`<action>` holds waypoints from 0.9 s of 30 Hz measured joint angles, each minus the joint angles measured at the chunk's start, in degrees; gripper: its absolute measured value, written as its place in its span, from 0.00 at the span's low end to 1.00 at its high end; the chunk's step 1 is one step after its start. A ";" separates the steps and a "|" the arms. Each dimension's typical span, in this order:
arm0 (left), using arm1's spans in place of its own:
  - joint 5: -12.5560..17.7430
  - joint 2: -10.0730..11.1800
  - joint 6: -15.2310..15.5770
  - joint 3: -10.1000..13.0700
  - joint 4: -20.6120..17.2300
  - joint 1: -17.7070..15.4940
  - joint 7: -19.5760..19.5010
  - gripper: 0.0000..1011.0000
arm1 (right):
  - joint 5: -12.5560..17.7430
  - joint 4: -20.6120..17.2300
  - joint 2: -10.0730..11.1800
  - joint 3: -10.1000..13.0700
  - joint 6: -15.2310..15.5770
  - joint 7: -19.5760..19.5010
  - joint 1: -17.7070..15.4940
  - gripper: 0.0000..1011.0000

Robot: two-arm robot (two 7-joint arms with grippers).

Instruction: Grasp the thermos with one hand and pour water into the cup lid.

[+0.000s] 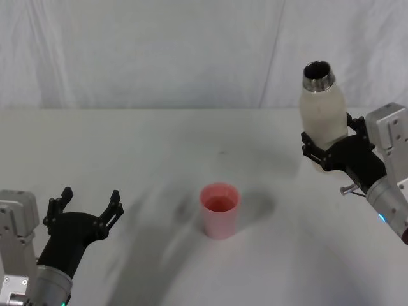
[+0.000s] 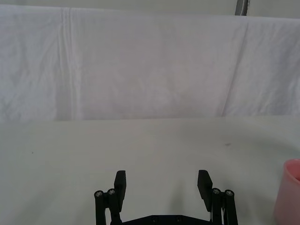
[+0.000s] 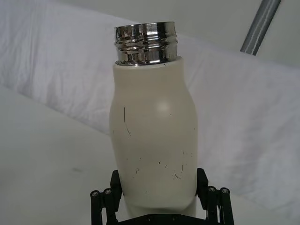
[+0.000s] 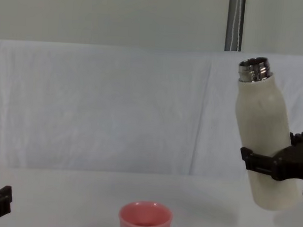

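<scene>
Right claw (image 1: 326,148): it is shut tight around the lower part of the thermos (image 1: 323,105) and holds it up off the desk (image 1: 159,146). In the head view it is at about 2 o'clock from the cup lid.
Thermos: cream-white, with its shiny neck open and no cap on. It leans just a little toward the cup lid, but its mouth points mostly up.
Cup lid (image 1: 220,209): a small pink cup, standing upright in the middle of the desk, well apart from the thermos. There may be something in the bottom of it, but it is hard to tell.
Left claw (image 1: 85,212): its fingers are spread wide and hold nothing. It waits low at about 9 o'clock from the cup lid.
Step now: I think the thermos has to be carried over the cup lid for pouring.
How to do it well: bring the steel mouth right above the pink rim first. Then tip slowly, so the water falls inside. Keep the grip firm so the thermos does not slip.
</scene>
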 joint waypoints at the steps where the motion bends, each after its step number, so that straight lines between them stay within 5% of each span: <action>1: 0.00 0.00 0.00 0.00 0.00 0.00 0.00 0.99 | -0.44 -0.27 0.10 -0.09 -0.09 -0.07 -0.24 0.95; 16: 0.00 0.00 0.00 0.00 0.00 0.00 0.00 0.99 | -9.58 -3.97 1.91 -2.28 -1.85 -0.22 -3.75 0.95; 27: 0.00 0.00 0.00 0.00 0.00 0.00 0.00 0.99 | -19.04 -3.50 2.81 -4.43 -4.28 -2.84 -4.43 0.95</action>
